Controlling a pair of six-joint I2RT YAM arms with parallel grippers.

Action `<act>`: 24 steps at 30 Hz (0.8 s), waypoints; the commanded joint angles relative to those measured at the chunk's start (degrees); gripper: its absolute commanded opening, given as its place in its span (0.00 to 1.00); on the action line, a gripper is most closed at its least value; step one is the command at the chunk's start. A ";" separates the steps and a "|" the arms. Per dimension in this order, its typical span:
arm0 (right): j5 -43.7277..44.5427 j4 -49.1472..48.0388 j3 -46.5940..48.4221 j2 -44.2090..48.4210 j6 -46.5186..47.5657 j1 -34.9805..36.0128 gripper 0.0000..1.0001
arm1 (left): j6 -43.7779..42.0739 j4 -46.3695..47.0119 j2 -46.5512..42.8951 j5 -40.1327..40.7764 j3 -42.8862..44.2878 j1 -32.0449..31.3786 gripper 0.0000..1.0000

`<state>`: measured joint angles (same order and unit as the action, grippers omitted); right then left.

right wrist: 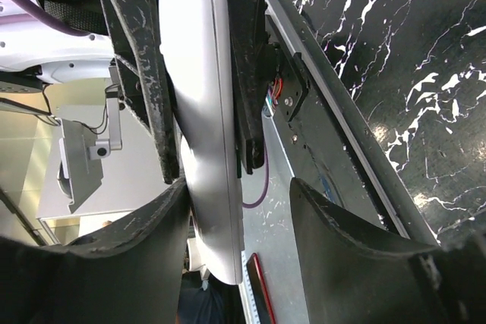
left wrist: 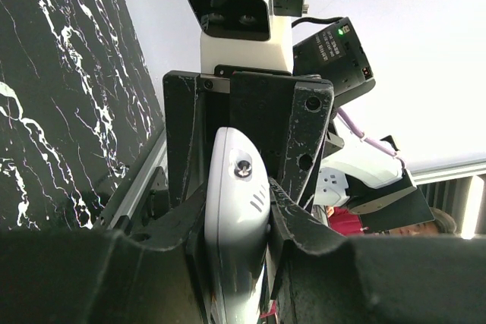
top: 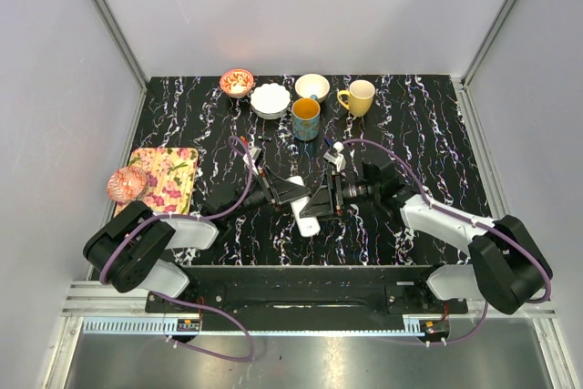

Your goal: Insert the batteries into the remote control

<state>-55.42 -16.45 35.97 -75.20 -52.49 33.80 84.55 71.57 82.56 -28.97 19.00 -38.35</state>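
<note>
The remote control point(top: 307, 216) is a slim white bar held off the table's middle, between both arms. My left gripper point(top: 301, 199) is shut on it; in the left wrist view both black fingers press the remote control's point(left wrist: 235, 202) sides around my left gripper point(left wrist: 237, 214). My right gripper point(top: 321, 199) reaches in from the other side and straddles the same bar. In the right wrist view the remote control point(right wrist: 201, 111) rests against one finger point(right wrist: 114, 256) of my right gripper point(right wrist: 239, 187), while the other finger point(right wrist: 349, 248) stands apart with a clear gap. Small batteries show on the table behind the grippers.
At the back of the marbled black table point(top: 428, 134) stand a red bowl point(top: 237, 82), a white bowl point(top: 270, 99), a small cream bowl point(top: 311, 87), a yellow mug point(top: 359, 97) and a blue-and-yellow mug point(top: 306, 118). A floral tray point(top: 168, 178) with a pink patterned ball point(top: 126, 184) lies at the left.
</note>
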 commanded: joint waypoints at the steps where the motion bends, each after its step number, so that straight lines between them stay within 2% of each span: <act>1: 0.57 -3.59 0.42 -1.18 -1.12 -0.05 0.57 | 1.14 9.46 -2.14 -1.35 2.00 -0.68 0.00; 3: 0.22 -3.94 0.42 -1.53 -1.39 -0.14 0.53 | 1.14 9.46 -2.32 -1.44 2.00 -0.68 0.00; 4: -0.13 -4.73 0.33 -1.70 -1.74 -0.05 0.42 | 1.05 9.46 -2.32 -1.44 2.00 -0.68 0.00; 6: -0.92 -5.78 0.42 -2.41 -2.53 -0.14 0.30 | 0.79 9.20 -2.41 -1.35 1.91 -0.68 0.00; 7: -1.70 -7.09 0.33 -2.76 -3.40 -0.05 0.16 | 0.70 9.20 -2.41 -1.35 1.91 -0.68 0.00; 9: -2.59 -8.59 0.16 -3.46 -4.37 -0.05 0.01 | 0.44 8.85 -2.32 -1.09 1.74 -0.76 0.00; 13: -4.60 -11.67 -0.63 -3.11 -6.57 -0.05 0.00 | -0.27 8.59 -1.97 -0.30 1.47 -0.68 0.01; 15: -4.96 -11.77 -0.99 -1.27 -6.84 -0.05 0.00 | -0.62 8.59 -1.53 -0.30 1.73 -0.33 0.11; 16: -4.88 -9.42 -0.99 -0.13 -5.79 -0.14 0.00 | -0.53 8.76 -1.44 -0.56 1.91 -0.06 0.27; 18: -3.91 -3.28 1.03 3.82 -2.29 -0.05 0.00 | 0.00 9.90 -0.92 -0.30 1.83 1.07 0.37; 19: -2.25 4.07 2.08 5.22 2.08 -0.14 0.00 | 0.26 10.51 -0.83 0.40 1.56 1.60 0.40; 21: -0.75 9.04 4.45 9.01 4.93 -0.14 0.00 | 0.96 11.48 -1.18 0.76 1.39 3.62 0.50; 22: 1.52 14.63 5.51 10.06 7.72 -0.14 0.00 | 1.05 11.66 -1.26 1.19 1.30 4.33 0.61; 23: 2.67 18.08 7.61 11.55 8.97 -0.14 0.00 | 1.14 11.75 -1.96 1.28 1.21 5.03 0.81; 24: 4.08 20.81 8.93 12.17 10.38 -0.23 0.00 | 1.14 11.58 -2.58 1.37 0.86 6.86 0.86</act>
<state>-56.82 -10.00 37.26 -68.38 -50.89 33.58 85.52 72.16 82.43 -28.71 19.03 -35.27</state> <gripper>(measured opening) 0.204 0.737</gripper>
